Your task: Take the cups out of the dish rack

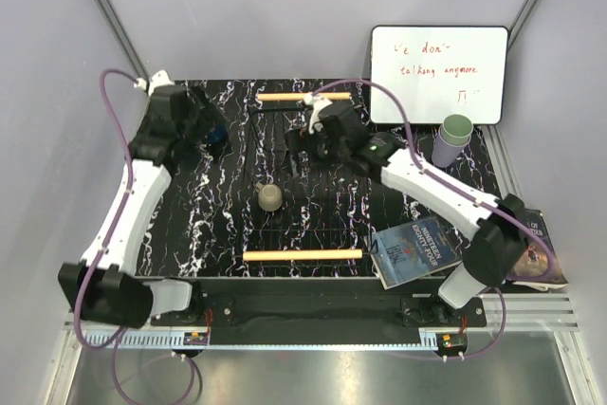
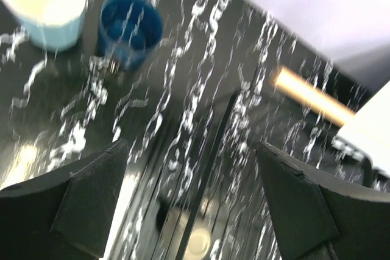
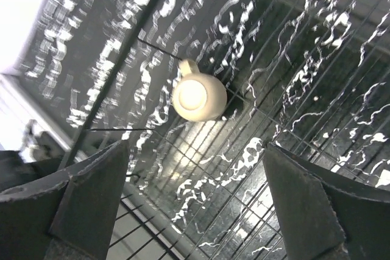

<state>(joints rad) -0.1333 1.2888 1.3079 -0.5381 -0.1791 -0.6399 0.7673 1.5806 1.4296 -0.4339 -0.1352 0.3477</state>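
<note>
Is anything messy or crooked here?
Yes. A blue book lies crooked by the near right corner of the dish rack, tilted against its straight edges. Nothing looks spilled or broken.

1. Cups, five: beige mug (image 1: 270, 197), pale green tumbler (image 1: 458, 126), lavender tumbler (image 1: 443, 152), dark navy mug (image 2: 130, 28), light blue mug (image 2: 46, 4).
2. One dish rack (image 1: 322, 225); two wooden handles (image 1: 303, 254).
3. One whiteboard (image 1: 438, 73).
4. Two books (image 1: 415, 248).
5. Grippers, two: left gripper (image 2: 190, 147), right gripper (image 3: 196, 145).
</note>
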